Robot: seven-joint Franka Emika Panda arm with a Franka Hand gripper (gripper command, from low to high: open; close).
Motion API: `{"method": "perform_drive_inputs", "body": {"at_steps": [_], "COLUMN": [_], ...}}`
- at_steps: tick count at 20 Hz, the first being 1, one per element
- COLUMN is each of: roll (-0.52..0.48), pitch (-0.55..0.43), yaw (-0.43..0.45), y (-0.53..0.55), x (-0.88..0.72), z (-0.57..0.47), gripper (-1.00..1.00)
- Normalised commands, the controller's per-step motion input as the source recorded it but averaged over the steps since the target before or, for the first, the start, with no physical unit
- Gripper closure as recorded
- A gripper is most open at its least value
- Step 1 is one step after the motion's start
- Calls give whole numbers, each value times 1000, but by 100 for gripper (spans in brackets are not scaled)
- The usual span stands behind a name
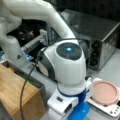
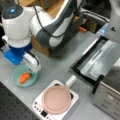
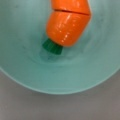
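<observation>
A grey worktop (image 2: 60, 66) is seen in both front views, crowded with lab equipment: a wooden box (image 1: 15, 90) at a front view's left and a metal appliance with an open tray (image 2: 97, 62) at a front view's right. A pink pan (image 2: 56, 99) is set on a white hotplate (image 2: 40, 106) at about 5 o'clock from a teal bowl (image 2: 17, 77), close beside it but not touching.

Much is hidden. The hand (image 2: 31, 71) is largely covered by the arm's own white wrist (image 2: 16, 25) and blue flange (image 2: 13, 53); only a white part of it is made out above the bowl, and whether its fingers are apart or together cannot be told. In the wrist view no fingers are shown. The bowl is cut off at that view's edges, and the toy carrot (image 3: 67, 23) is cut off at 12 o'clock. In a front view the bowl is almost wholly hidden behind the arm (image 1: 67, 65).

The carrot is seen as glossy orange plastic, made in segments with a seam across it, and is ended by a dark green stub (image 3: 52, 47) pointing toward 7 o'clock. It is laid inside the bowl, near its middle (image 2: 24, 77).

The arm is bent over from a front view's top, with the wrist pointed straight down and the hand held just above the bowl's 2 o'clock rim.
</observation>
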Motion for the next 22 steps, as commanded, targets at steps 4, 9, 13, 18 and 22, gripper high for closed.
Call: {"method": "perform_drive_inputs", "body": {"at_steps": [4,9,13,18,22], "roll": [197,186,196,223,234], "pitch": [190,192,160,51,13], "yaw": [-28,-3,12,5,-4], "y": [-123,-96,-12,60,9], "x": [289,318,327,284,221], "z": [116,55,-65,-246,-247], "gripper": [-100,-100,-100,-100,-100]}}
